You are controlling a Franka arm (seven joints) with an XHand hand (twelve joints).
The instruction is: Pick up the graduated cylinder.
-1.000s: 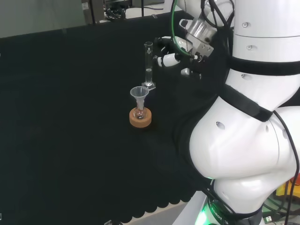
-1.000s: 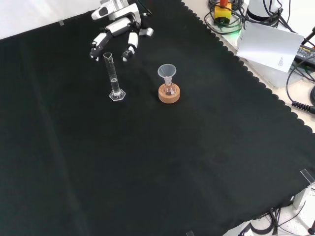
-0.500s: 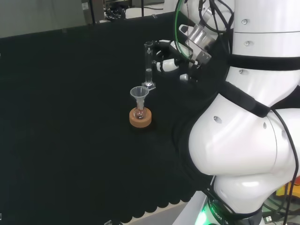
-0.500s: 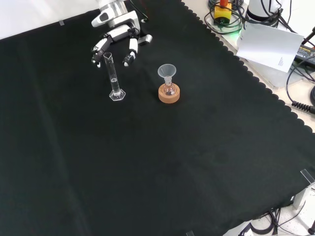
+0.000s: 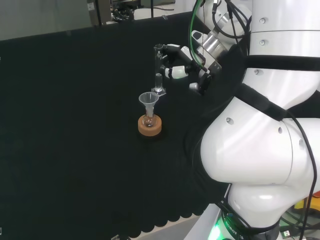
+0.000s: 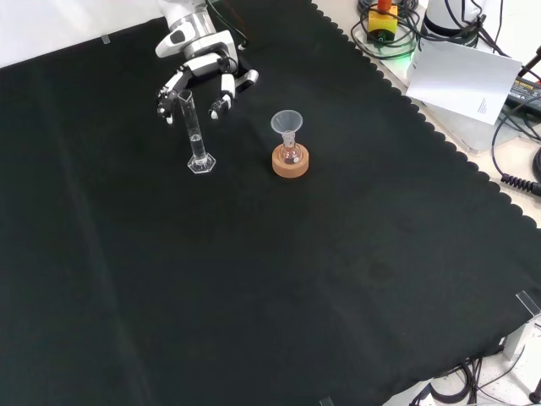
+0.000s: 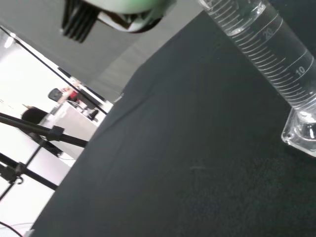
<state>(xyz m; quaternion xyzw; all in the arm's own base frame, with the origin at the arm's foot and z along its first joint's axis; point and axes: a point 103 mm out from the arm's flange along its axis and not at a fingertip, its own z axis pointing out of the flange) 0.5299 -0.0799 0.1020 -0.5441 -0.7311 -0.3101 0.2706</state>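
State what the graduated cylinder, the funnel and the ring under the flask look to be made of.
Graduated cylinder: clear glass or plastic; the cloth shows through it, and the wrist view shows white scale marks. Funnel: translucent, slightly cloudy, probably plastic. Ring stand: matte tan, looks like cork.

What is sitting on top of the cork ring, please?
On the cork ring stands a small clear flask with a funnel in its neck. The ring hides the flask's underside, and whether the flask holds anything is not clear.
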